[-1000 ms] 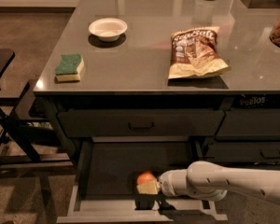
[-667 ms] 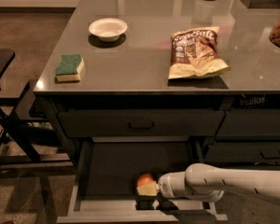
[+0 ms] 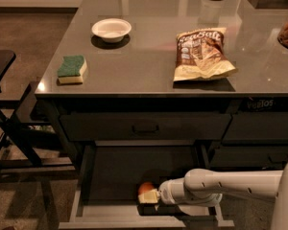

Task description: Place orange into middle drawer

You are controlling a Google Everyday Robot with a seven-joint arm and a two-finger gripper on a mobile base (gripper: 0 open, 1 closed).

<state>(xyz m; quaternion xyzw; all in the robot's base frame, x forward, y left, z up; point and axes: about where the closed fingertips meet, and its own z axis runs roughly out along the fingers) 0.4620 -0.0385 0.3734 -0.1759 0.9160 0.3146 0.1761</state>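
Low in the open middle drawer (image 3: 114, 175), near its front lip: orange (image 3: 145, 188), touching the gripper (image 3: 149, 196) reaching in from the right. The gripper is still closed. Could roll away across the flat floor if nudged during withdrawal.

The gripper (image 3: 149, 196), below the worktop's (image 3: 144, 66) front edge inside the middle drawer (image 3: 120, 172), has sunk slightly toward the drawer's front lip, and the orange (image 3: 145, 187) at its tip now sits lower too.
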